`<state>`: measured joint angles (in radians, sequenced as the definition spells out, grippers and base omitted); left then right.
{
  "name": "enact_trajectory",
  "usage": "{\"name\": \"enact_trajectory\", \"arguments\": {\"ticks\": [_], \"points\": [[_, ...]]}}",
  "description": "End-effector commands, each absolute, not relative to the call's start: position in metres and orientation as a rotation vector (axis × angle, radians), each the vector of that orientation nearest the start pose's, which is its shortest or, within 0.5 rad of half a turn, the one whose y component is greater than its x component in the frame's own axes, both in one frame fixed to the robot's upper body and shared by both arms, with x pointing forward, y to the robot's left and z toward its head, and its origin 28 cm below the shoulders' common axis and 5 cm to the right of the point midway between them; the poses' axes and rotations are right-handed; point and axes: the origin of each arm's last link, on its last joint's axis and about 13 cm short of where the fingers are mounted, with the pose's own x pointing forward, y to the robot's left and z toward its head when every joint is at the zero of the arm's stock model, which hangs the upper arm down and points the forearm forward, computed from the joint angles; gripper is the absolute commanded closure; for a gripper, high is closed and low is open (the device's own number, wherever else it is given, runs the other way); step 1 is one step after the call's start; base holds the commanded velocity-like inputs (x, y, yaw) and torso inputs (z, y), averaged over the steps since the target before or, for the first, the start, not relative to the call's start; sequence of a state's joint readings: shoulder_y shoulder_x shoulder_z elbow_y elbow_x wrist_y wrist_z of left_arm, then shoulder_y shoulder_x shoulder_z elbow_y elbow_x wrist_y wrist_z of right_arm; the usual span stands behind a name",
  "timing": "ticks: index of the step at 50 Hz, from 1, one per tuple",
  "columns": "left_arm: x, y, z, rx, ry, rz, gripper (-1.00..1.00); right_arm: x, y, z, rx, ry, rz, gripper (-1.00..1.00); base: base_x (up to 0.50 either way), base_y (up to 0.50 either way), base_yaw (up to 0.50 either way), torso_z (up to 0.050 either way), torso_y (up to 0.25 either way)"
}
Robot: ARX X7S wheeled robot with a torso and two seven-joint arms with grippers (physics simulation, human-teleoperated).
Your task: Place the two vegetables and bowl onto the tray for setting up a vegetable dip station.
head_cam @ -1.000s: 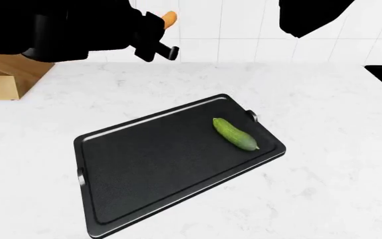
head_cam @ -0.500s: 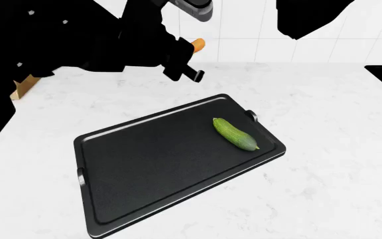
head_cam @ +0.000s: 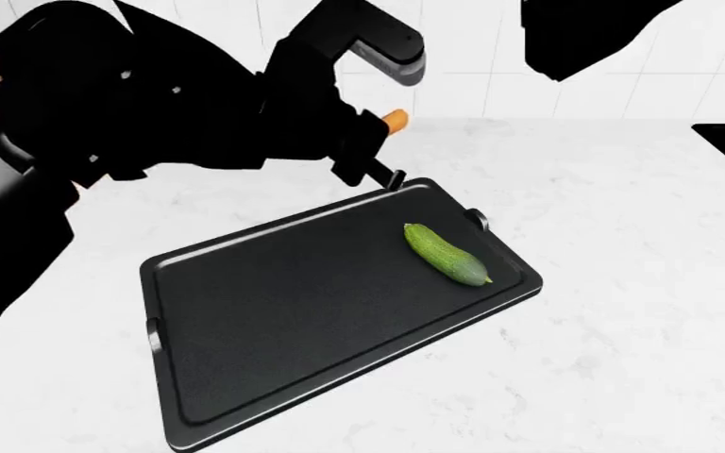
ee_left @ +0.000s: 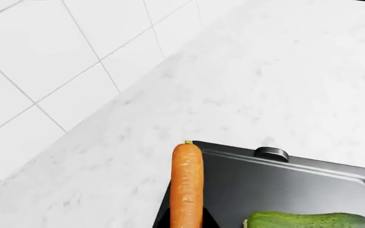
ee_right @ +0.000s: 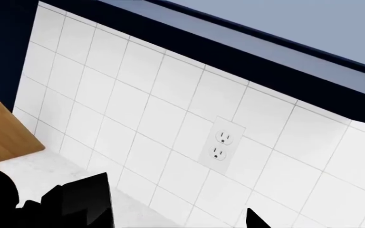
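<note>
Two vegetables are in sight, one cucumber [head_cam: 447, 254] and one carrot [head_cam: 395, 120]. One black tray [head_cam: 275, 311] sits slantwise on the white marble tabletop [head_cam: 615, 189], and the cucumber lies inside it near its far right end, close to one small end handle [head_cam: 478, 219]. The left gripper [head_cam: 381, 142] is pinching the carrot, holding it in the air just over the tray's far rim; from the wrist the carrot's tip [ee_left: 187, 143] pokes past that edge. The right gripper is up high at the top; whether it is spread or pressed together, I cannot tell.
</note>
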<state>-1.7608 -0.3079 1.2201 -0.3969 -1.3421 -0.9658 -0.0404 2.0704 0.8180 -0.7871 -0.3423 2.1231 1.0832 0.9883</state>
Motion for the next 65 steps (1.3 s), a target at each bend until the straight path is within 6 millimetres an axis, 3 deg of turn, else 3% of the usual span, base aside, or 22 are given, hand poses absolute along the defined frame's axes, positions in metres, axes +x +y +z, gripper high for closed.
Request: {"name": "enact_trajectory", "arguments": {"ticks": [1, 12, 36, 65], "points": [[0.348, 0.156, 0.316, 0.404, 0.416, -0.684, 1.00, 0.158, -0.116, 0.430, -0.349, -0.197, 0.331, -1.00, 0.00, 0.00, 0.00, 0.000, 0.000], [0.344, 0.155, 0.304, 0.389, 0.438, -0.700, 1.00, 0.159, -0.116, 0.429, -0.349, -0.193, 0.331, -1.00, 0.00, 0.00, 0.00, 0.000, 0.000], [0.346, 0.155, 0.305, 0.384, 0.446, -0.700, 1.00, 0.161, -0.115, 0.428, -0.353, -0.186, 0.331, -1.00, 0.00, 0.00, 0.00, 0.000, 0.000], [0.350, 0.156, 0.290, 0.374, 0.489, -0.703, 1.00, 0.161, -0.114, 0.428, -0.359, -0.184, 0.334, -1.00, 0.00, 0.00, 0.00, 0.000, 0.000]]}}
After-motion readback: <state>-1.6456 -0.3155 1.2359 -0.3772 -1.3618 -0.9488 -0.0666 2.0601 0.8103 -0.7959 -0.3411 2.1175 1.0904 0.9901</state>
